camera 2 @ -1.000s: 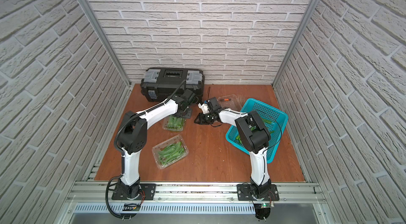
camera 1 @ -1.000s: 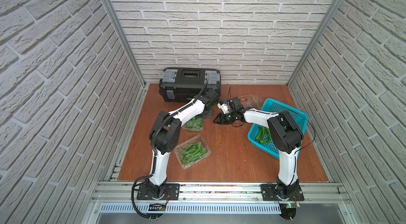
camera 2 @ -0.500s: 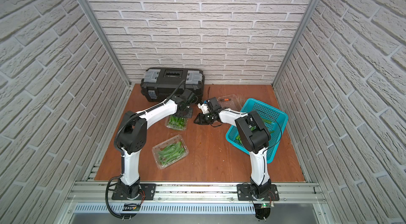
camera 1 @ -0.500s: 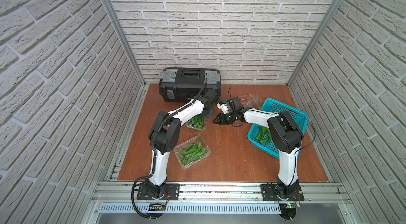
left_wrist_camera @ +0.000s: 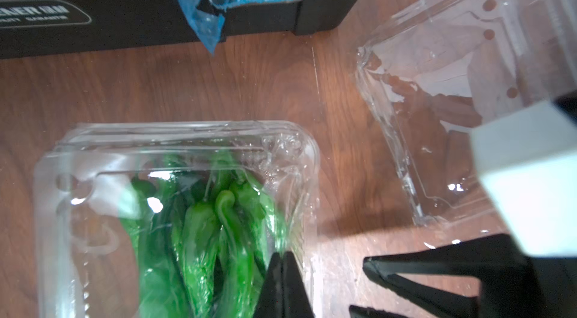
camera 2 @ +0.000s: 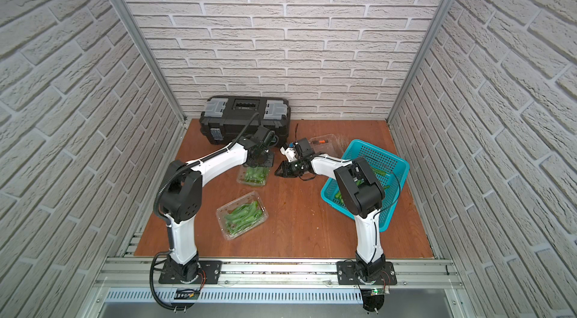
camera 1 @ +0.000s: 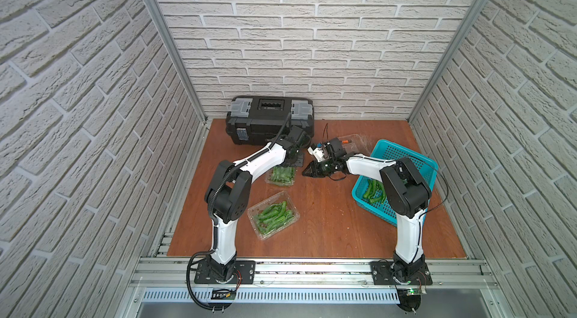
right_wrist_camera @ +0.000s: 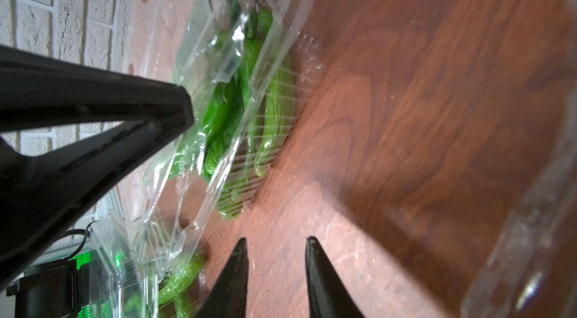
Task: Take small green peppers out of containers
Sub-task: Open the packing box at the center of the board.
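Observation:
In both top views a clear container (camera 1: pixel 281 175) (camera 2: pixel 253 176) of small green peppers (left_wrist_camera: pixel 199 232) (right_wrist_camera: pixel 274 107) lies at mid-table. My left gripper (camera 1: pixel 293 162) (left_wrist_camera: pixel 282 257) is shut on the edge of its thin lid (right_wrist_camera: pixel 162 20), which stands lifted off the ribbed bottom. My right gripper (camera 1: pixel 305 172) (right_wrist_camera: pixel 276 241) is open just right of that container, low over bare wood, holding nothing. A second container (camera 1: pixel 273 215) full of peppers lies nearer the front. A third container (camera 1: pixel 352 141) (left_wrist_camera: pixel 437 113), empty, lies behind the right gripper.
A teal basket (camera 1: pixel 402 154) at the right holds a few peppers (camera 1: pixel 373 191). The black toolbox (camera 1: pixel 268 113) stands against the back wall, close behind my left gripper. Brick walls enclose three sides.
The middle container and my left gripper have shifted slightly to the right. The right arm has stayed still.

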Controlling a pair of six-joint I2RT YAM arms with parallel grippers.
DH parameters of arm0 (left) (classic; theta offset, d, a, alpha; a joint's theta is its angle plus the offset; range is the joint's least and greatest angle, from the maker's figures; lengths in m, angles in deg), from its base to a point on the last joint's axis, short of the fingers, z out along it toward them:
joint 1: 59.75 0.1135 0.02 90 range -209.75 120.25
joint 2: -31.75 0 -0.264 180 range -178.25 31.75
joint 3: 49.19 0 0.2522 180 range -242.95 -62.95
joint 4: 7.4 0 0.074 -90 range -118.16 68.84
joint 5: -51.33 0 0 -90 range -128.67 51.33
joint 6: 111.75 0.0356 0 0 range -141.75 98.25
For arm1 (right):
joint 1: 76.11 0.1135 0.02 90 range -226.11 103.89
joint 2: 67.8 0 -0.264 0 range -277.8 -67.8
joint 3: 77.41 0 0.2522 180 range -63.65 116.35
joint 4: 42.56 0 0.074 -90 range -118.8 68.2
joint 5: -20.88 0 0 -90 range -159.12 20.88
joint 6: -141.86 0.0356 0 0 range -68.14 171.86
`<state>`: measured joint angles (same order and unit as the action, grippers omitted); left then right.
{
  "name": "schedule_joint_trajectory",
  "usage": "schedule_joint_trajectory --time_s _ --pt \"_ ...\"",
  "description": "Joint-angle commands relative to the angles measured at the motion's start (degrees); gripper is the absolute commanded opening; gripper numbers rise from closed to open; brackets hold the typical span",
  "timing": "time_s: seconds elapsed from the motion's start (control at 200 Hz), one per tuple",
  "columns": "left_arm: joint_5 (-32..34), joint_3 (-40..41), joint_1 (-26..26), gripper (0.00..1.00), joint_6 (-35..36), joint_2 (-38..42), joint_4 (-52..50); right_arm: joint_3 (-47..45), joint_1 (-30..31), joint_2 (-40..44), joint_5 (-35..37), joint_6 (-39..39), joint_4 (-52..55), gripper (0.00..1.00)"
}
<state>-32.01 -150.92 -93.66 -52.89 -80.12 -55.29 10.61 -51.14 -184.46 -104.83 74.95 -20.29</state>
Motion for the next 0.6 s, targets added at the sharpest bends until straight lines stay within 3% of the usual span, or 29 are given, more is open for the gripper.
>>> schedule_joint_trajectory --time_s 0.0,0.595 --pt "-1.23 1.18 0.6 0.0 -0.57 2.51 1.97 -1.2 0.26 2.99 -1.95 -0.78 -2.12 0.33" --pt "-3.58 4.2 1.02 0.0 -1.49 4.02 6.18 -0.64 0.17 4.92 -4.57 1.12 -7.02 0.34"
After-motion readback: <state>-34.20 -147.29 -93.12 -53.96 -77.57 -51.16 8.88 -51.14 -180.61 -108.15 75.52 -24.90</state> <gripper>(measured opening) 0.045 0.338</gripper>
